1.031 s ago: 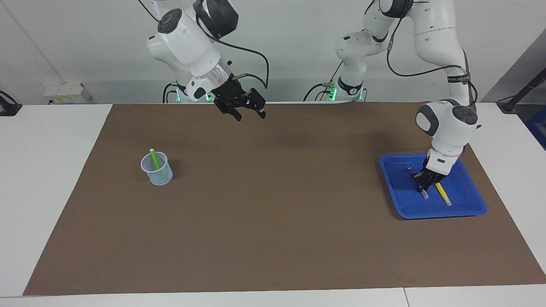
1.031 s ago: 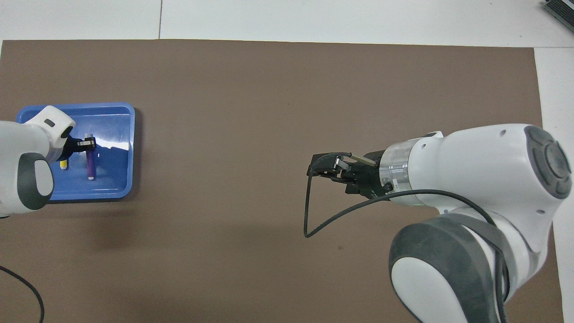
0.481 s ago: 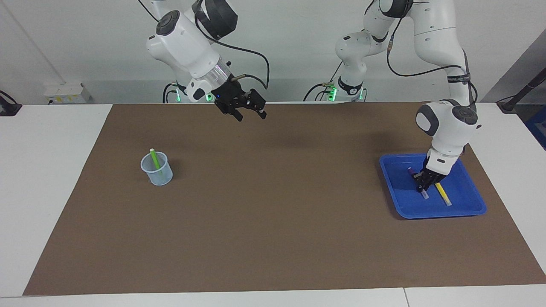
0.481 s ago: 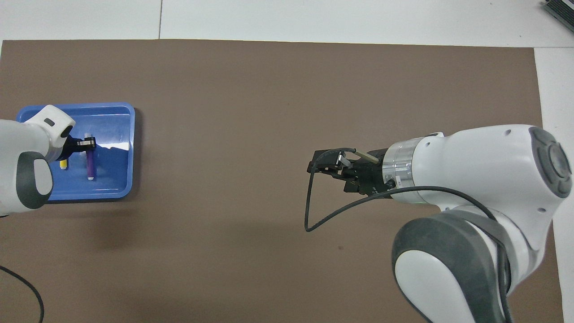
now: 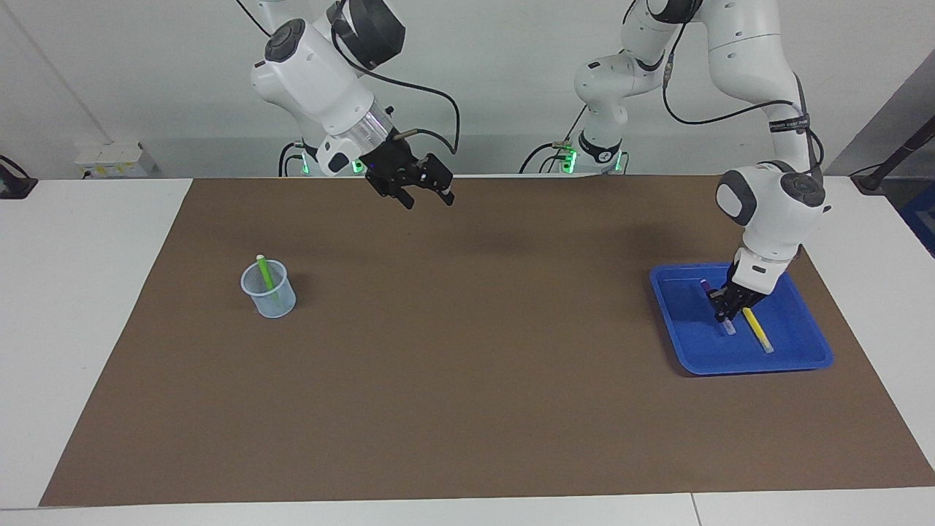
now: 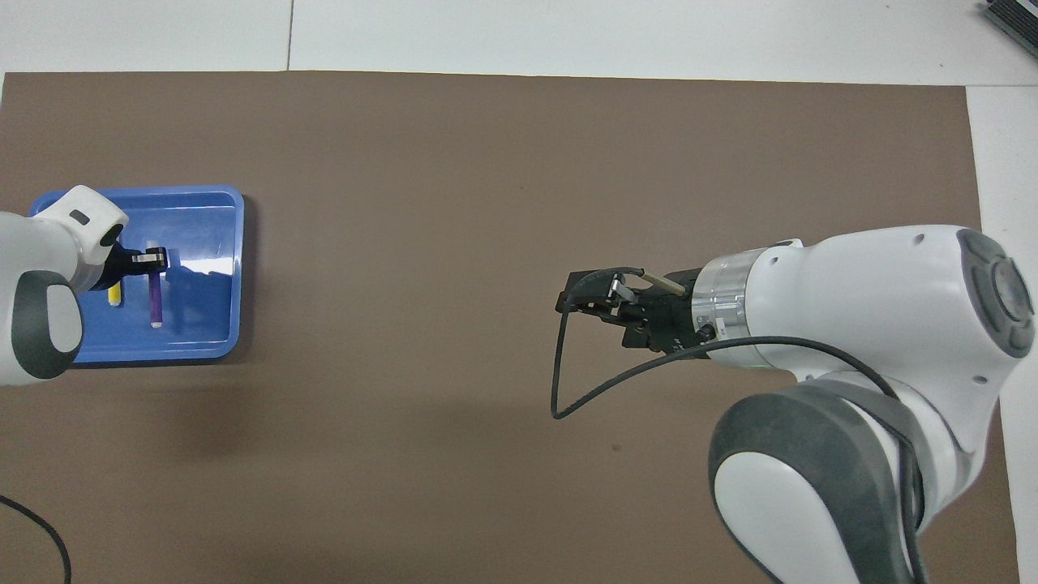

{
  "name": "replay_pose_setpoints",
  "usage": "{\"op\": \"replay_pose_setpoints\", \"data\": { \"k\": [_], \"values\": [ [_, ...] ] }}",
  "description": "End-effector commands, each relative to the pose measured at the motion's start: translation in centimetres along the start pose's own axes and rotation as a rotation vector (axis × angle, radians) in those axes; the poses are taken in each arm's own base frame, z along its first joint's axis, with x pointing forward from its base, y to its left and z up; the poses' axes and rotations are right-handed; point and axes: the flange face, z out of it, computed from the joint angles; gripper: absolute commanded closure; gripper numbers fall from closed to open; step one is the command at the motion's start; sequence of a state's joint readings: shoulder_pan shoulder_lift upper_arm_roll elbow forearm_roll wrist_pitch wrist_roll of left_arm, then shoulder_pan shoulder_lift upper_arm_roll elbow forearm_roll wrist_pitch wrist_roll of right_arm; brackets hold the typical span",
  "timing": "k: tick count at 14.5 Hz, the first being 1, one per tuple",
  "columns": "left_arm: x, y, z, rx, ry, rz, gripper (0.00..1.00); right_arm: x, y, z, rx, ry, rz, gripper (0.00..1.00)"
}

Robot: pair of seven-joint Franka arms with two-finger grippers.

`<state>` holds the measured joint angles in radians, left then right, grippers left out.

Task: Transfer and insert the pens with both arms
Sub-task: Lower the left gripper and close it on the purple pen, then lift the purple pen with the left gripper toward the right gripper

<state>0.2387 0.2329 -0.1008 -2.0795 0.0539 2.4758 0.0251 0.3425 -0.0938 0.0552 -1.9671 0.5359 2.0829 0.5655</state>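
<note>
— Counting the pens, how far along does the job look?

— Roughly a third, by the look of things. The green pen point(image 5: 266, 275) stands tilted in the clear cup point(image 5: 269, 290) toward the right arm's end of the table, so one insertion looks done. The purple pen point(image 5: 716, 304) and the yellow pen point(image 5: 757, 330) are both in the blue tray point(image 5: 796, 355) toward the left arm's end.

— Which one is being dealt with?

— The purple one. The left gripper point(image 5: 723, 313) is down in the tray with its fingers pinched on that pen near one end. In the overhead view the purple pen point(image 6: 154, 297) sticks out from the left gripper point(image 6: 151, 259) toward the robots, its pale end lowest in the picture. Whether it has come fully clear of the tray floor cannot be told. The yellow pen point(image 6: 116, 293) lies just beside it, untouched.

— And the other arm?

— The right gripper point(image 5: 422, 191) waits in the air over the middle of the mat, between cup and tray, fingers spread and holding nothing.

— So what is left?

— Likely a lift, a handover to the right arm, a drop into the cup, then the same for the yellow pen.
</note>
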Motion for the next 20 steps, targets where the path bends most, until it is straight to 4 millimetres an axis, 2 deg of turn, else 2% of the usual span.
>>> {"op": "replay_pose_setpoints", "data": {
  "k": [1, 5, 7, 9, 12, 16, 20],
  "values": [
    [-0.5, 0.5, -3.8, 0.017, -0.034, 0.004, 0.88, -0.1, 0.2, -0.2, 0.022, 0.000, 0.032, 0.00],
    [-1.5, 0.7, -8.8, 0.029, -0.076, 0.002, 0.88, -0.2, 0.8, 0.2, 0.014, -0.006, 0.037, 0.00],
    [-1.9, 0.6, -10.2, 0.034, -0.087, -0.031, 0.88, -0.4, 0.7, 0.0, 0.015, -0.005, 0.036, 0.00],
    [-2.1, 0.7, -10.7, 0.036, -0.091, -0.069, 0.88, -0.4, 0.7, 0.1, 0.015, -0.004, 0.037, 0.00],
    [-2.1, 0.8, -12.0, 0.034, -0.070, -0.275, 0.88, -0.4, 0.7, 0.0, 0.016, -0.003, 0.037, 0.00],
    [-1.5, 0.7, -15.1, -0.026, -0.017, -0.701, 0.88, -0.4, 0.7, 0.0, 0.016, -0.003, 0.053, 0.00],
    [-1.9, 1.2, -16.5, -0.061, -0.031, -1.022, 0.88, -0.4, 0.7, 0.0, 0.016, -0.003, 0.065, 0.00]
  ]
}}
